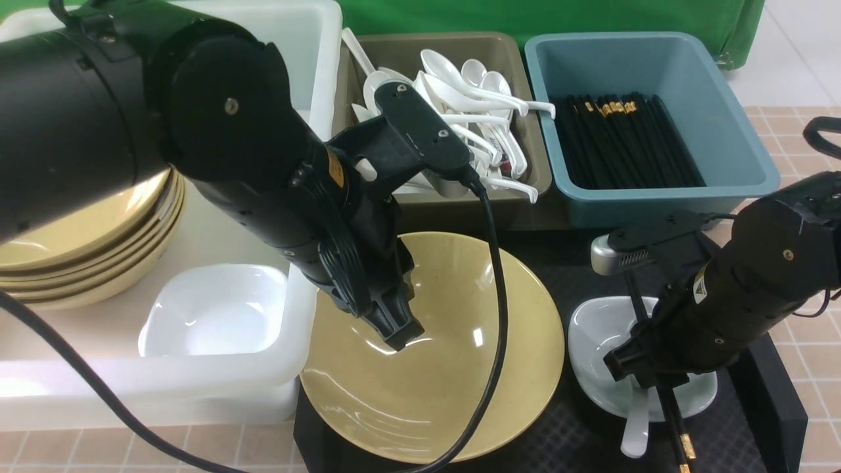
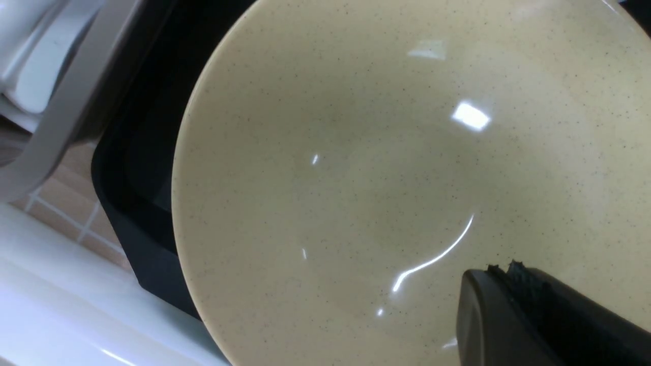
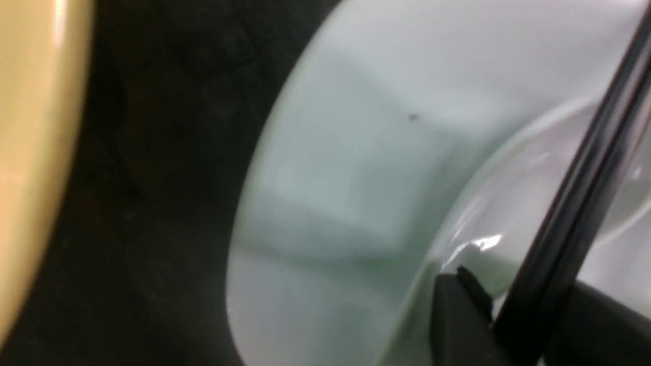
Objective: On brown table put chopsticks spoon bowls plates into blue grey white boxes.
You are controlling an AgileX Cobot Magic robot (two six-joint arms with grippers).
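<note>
A large yellow plate point(image 1: 447, 368) lies on a black tray point(image 1: 775, 387); it fills the left wrist view point(image 2: 356, 178). My left gripper point(image 1: 402, 340) hovers well above the plate's middle, its jaws together and empty point(image 2: 503, 269). To the right, a white bowl point(image 1: 594, 341) holds a white spoon point(image 1: 636, 430) and black chopsticks point(image 1: 677, 427). My right gripper point(image 1: 647, 378) is down in the bowl point(image 3: 356, 178), its jaws point(image 3: 513, 315) closed around the chopsticks point(image 3: 585, 178).
A white box point(image 1: 197, 394) at the left holds a stack of yellow plates point(image 1: 98, 249) and a white square bowl point(image 1: 210, 309). A grey box point(image 1: 460, 43) holds several white spoons. A blue box point(image 1: 742, 151) holds several black chopsticks.
</note>
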